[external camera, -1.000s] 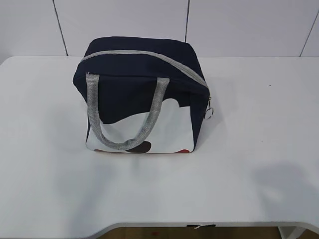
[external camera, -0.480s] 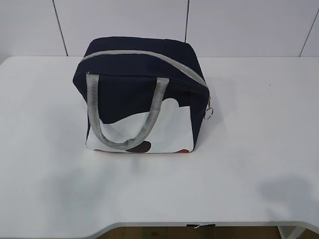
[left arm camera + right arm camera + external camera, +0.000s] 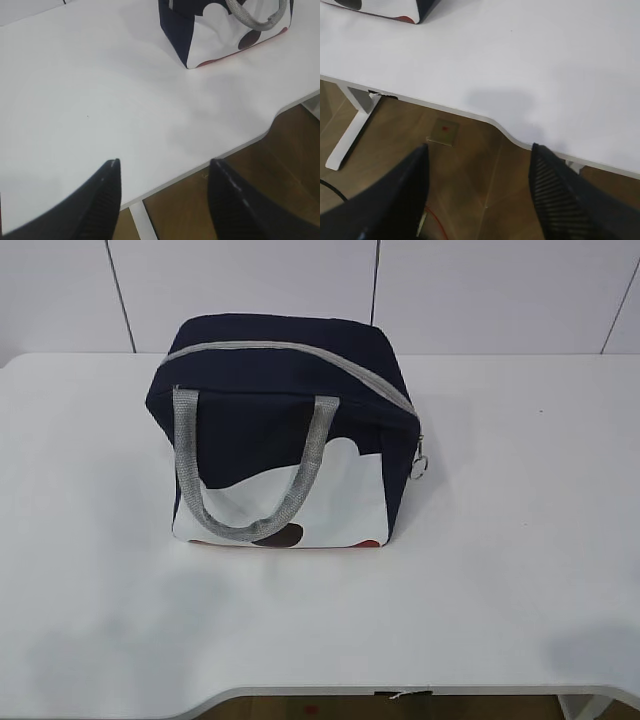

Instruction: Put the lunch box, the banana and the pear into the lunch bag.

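Navy fabric lunch bag (image 3: 285,430) zipped shut, grey handles, white lower patch, both arms' jaws released

Lunch bag (image 3: 285,430): boxy navy fabric, white lower patch w/ dark and red spots, upright on the white table, centre-left toward the back. Grey zipper runs closed across top; metal ring pull hangs at right corner. Grey webbing handle droops down front. Lunch box, banana, pear not visible.

White worktop (image 3: 520,570) with curved front edge; pale panelled wall (image 3: 250,290) behind; below my tools, brown wood floor (image 3: 470,170) and white leg (image 3: 350,135).
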You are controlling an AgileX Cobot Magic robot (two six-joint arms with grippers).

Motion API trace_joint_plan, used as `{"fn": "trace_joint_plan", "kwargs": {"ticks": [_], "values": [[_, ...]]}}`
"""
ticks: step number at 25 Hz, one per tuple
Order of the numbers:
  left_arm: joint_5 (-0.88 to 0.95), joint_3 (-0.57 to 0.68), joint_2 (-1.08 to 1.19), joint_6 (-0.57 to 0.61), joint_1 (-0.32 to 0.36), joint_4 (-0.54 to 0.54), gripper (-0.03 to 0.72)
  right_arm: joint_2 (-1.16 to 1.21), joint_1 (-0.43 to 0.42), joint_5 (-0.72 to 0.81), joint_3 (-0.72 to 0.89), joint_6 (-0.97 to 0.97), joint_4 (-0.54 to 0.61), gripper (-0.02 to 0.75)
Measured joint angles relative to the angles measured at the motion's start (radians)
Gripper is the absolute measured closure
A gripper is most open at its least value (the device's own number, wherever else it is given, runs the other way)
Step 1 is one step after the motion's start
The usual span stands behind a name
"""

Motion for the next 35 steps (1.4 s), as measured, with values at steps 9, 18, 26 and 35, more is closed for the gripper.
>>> {"fn": "trace_joint_plan", "kwargs": {"ticks": [9, 18, 26, 35], "values": [[-0.032, 0.062, -0.01, 0.0, 0.0, 0.007, 0.272, 0.0, 0.0, 0.0, 0.004, 0.015, -0.066, 0.29], [-0.057, 0.071, -0.01, 0.0, 0.0, 0.005, 0.275, 0.0, 0.0, -0.012, 0.012, 0.017, -0.077, 0.293], [-0.057, 0.071, -0.01, 0.0, 0.0, 0.005, 0.28, 0.0, 0.0, -0.076, 0.033, 0.018, -0.078, 0.293], [-0.058, 0.071, -0.01, 0.0, 0.0, 0.005, 0.316, 0.0, 0.0, -0.114, 0.05, 0.018, -0.085, 0.295]]}}
